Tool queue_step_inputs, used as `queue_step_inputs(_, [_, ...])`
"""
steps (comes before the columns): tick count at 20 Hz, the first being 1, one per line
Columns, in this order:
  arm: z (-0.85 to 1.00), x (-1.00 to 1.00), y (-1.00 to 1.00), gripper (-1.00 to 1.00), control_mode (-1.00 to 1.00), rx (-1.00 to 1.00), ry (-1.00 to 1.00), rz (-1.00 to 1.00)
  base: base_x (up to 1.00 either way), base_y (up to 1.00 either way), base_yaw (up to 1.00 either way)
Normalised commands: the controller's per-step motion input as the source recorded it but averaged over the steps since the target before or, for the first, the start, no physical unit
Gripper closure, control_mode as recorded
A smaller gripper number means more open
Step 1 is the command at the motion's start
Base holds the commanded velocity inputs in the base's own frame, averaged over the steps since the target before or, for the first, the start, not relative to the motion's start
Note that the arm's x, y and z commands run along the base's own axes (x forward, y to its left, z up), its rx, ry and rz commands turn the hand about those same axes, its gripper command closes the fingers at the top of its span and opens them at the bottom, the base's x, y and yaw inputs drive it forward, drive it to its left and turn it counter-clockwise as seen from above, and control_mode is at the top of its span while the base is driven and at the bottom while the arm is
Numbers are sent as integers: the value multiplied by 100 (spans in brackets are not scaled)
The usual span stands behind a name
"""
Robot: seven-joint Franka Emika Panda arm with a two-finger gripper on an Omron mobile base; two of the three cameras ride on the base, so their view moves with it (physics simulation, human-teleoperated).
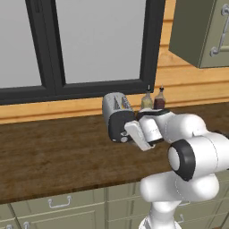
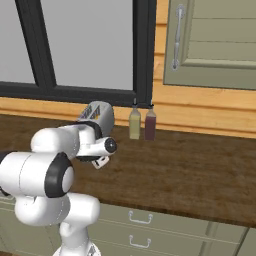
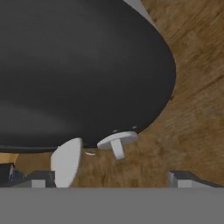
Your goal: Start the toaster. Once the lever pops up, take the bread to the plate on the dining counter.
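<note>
One toaster [image 1: 117, 117] on the wood counter [image 1: 53, 156] below the window, my gripper [image 1: 134, 134], jaws spread and empty, at its black end panel; lever already down, I judge: next, move the gripper away.

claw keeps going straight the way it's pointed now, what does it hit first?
Most likely the toaster: its black end panel sits dead ahead of the open claw in the hand view. Depth is unclear, but it looks very close.
</note>
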Motion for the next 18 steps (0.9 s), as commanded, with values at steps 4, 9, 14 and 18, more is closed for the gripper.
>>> queue_step_inputs(4, [1,-8,-11,-100,-100,0,0,-2,0,0,0])
queue_step_inputs(9, [95,-28,-30,-100,-100,7,-5,-1,0,0,0])
queue_step_inputs(14, [100,-15,-32,-100,-100,14,7,-1,0,0,0])
queue_step_inputs(18, [100,0,-41,-100,-100,32,21,0,0,0,0])
